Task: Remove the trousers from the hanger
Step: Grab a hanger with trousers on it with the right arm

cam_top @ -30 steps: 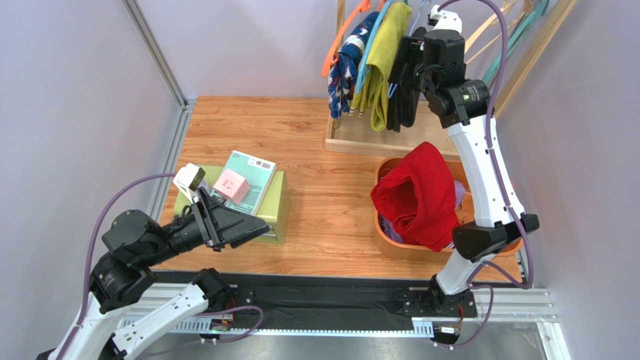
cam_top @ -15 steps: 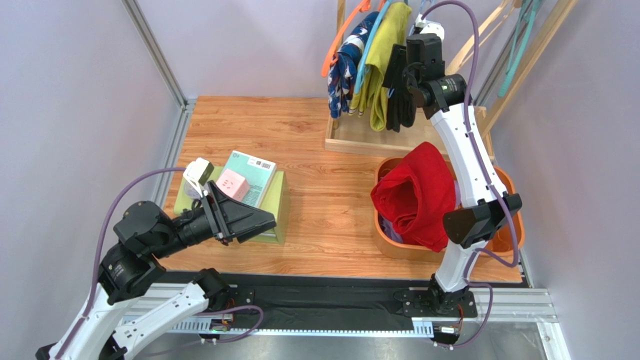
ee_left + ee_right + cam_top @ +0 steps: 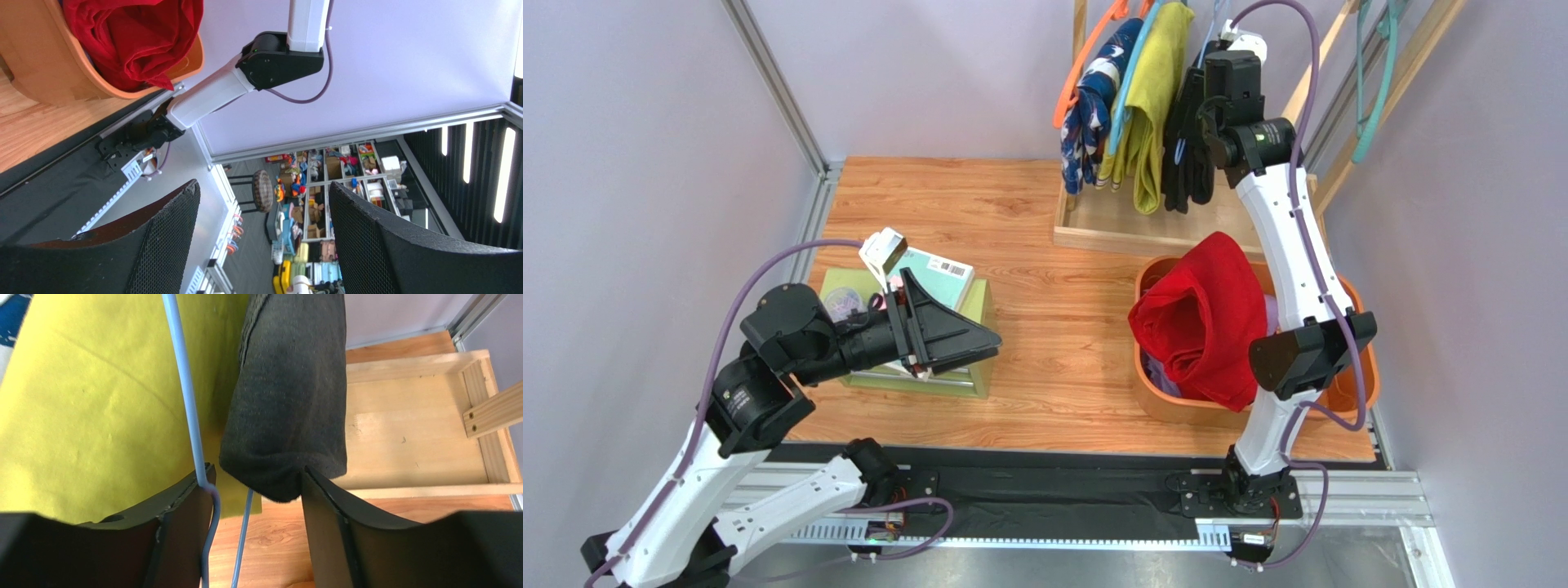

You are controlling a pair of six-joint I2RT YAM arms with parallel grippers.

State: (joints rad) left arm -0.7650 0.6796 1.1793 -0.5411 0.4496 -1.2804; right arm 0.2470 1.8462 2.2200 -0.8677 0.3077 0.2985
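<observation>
Three trousers hang on the back rack: navy patterned, yellow-green and black. The red trousers lie in the orange basket over a bit of lilac cloth. My right gripper is up at the rack and open. In the right wrist view the gripper has its jaws either side of the lower end of the black trousers and a blue hanger wire, beside the yellow-green trousers. My left gripper is open and empty above the table; it also shows in the left wrist view.
A green box with a book on it lies under my left arm. The rack stands on a wooden tray base. Empty teal hangers hang at the far right. The left wrist view shows the basket and red trousers.
My right gripper has moved back and closer around the black trousers on the rack. My left arm has shifted slightly right, now covering the pink cube on the book.
</observation>
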